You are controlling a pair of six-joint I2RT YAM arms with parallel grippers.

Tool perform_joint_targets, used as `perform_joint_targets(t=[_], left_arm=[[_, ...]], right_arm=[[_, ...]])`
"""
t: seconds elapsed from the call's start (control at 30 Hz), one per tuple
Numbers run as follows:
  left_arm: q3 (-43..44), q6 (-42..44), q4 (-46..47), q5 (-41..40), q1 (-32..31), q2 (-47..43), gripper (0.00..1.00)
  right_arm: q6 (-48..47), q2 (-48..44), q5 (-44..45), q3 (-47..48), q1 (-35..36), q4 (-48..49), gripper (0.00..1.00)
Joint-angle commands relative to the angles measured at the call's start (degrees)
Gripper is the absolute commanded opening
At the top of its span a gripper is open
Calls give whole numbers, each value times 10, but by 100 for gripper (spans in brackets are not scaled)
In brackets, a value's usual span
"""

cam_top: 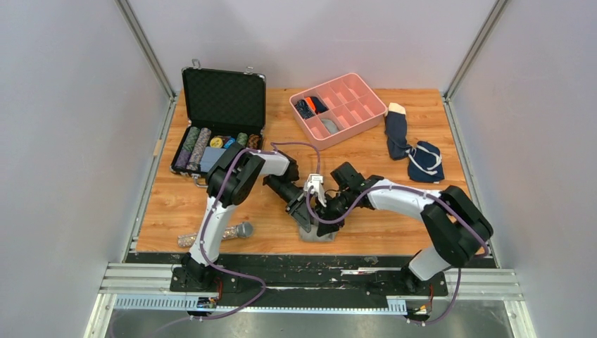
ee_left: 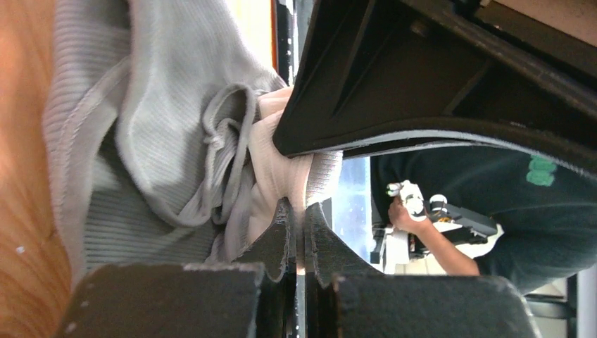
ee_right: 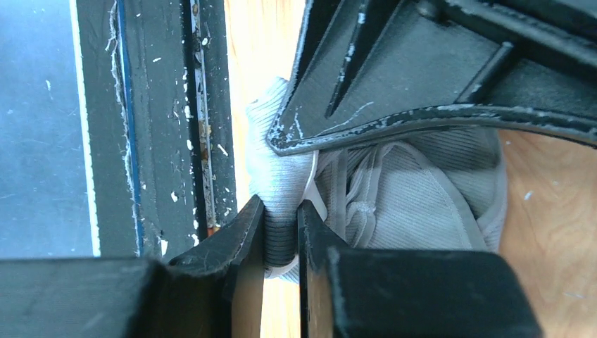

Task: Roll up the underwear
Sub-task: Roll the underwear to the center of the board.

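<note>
The underwear is a bunched gray-taupe cloth at the table's near edge, mostly hidden under both grippers in the top view. In the left wrist view its ribbed gray folds fill the left side and its pale cream band runs into the jaws. My left gripper is shut on the cream band. In the right wrist view the gray cloth lies beside the table's front edge. My right gripper is shut on a gray fold of it. Both grippers meet over the garment.
A pink divided tray stands at the back centre. A navy sock and navy garment lie at the right. An open black case of chips is at the back left. A microphone lies near the left arm's base.
</note>
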Motion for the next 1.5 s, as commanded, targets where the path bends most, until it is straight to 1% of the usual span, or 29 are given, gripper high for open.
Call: perform_joint_targets(t=[0.0,0.03,0.07,0.1,0.13,0.17,0.2,0.27,0.33,0.43,0.53,0.57,0.63,0.67,0.73,0.77,0.83,0.87,0.9,0.93,0.97,1.0,1.03,1.07,1.1,1.17,1.27,1.37,1.47], left_arm=[[-36,-148,113,-55,3,-20,0],[-50,-175,136,-61,4,-33,0],[-57,-228,185,-81,4,-41,0],[-71,-252,210,-94,5,-56,0],[-78,-294,254,-117,5,-63,2],[-94,-316,275,-128,7,-79,7],[-112,-358,319,-150,9,-95,9],[-134,-405,374,-161,19,-116,12],[-146,-436,410,-171,30,-134,15],[-154,-457,445,-181,40,-162,24],[-179,-479,487,-202,45,-223,29],[-186,-489,504,-215,47,-237,34],[-207,-502,529,-244,52,-277,38],[-222,-506,538,-251,58,-302,39],[-241,-518,556,-292,63,-347,39],[-249,-520,574,-326,64,-366,39],[-279,-493,612,-366,57,-426,41],[-301,-472,623,-383,39,-466,44],[-313,-403,638,-419,25,-502,45],[-339,-364,644,-434,-9,-527,46],[-364,-282,657,-465,-27,-548,47],[-378,-242,668,-485,-72,-559,48],[-412,-167,709,-528,-93,-577,49],[-430,-116,736,-541,-124,-583,52],[-457,-98,793,-551,-141,-586,53],[-472,-55,844,-557,-164,-570,55],[-475,-10,869,-566,-191,-538,55],[-478,2,875,-575,-214,-513,55],[-474,-2,866,-582,-223,-502,55]], right_arm=[[-4,63,-14,47,-21,-91,0],[-9,80,-15,56,-28,-104,0],[-14,98,-15,64,-37,-116,0],[-21,114,-17,71,-44,-128,0],[-32,128,-23,72,-58,-137,0],[-52,137,-35,64,-75,-140,0],[-66,142,-39,55,-89,-138,0],[-75,144,-51,58,-96,-147,0],[-65,157,-38,66,-90,-147,0],[-47,225,-21,116,-89,-179,0],[-40,278,-28,152,-98,-210,0],[-43,288,-31,160,-100,-220,0],[-43,304,-31,172,-101,-233,0],[-44,311,-32,177,-101,-241,0],[-43,315,-33,182,-105,-245,0],[-42,314,-33,182,-107,-244,0],[-36,312,-29,181,-113,-239,0],[-30,311,-27,181,-116,-235,1],[-22,312,-28,183,-121,-232,1],[-18,315,-29,185,-122,-231,1],[-20,321,-33,190,-124,-237,1],[-26,331,-41,202,-125,-251,1],[-33,345,-47,213,-126,-269,2],[-38,362,-51,226,-127,-286,2],[-39,379,-56,239,-130,-303,2],[-37,403,-67,259,-139,-322,2],[-32,423,-80,275,-157,-335,2],[-29,432,-86,282,-167,-341,2],[-27,434,-87,285,-171,-343,2]])
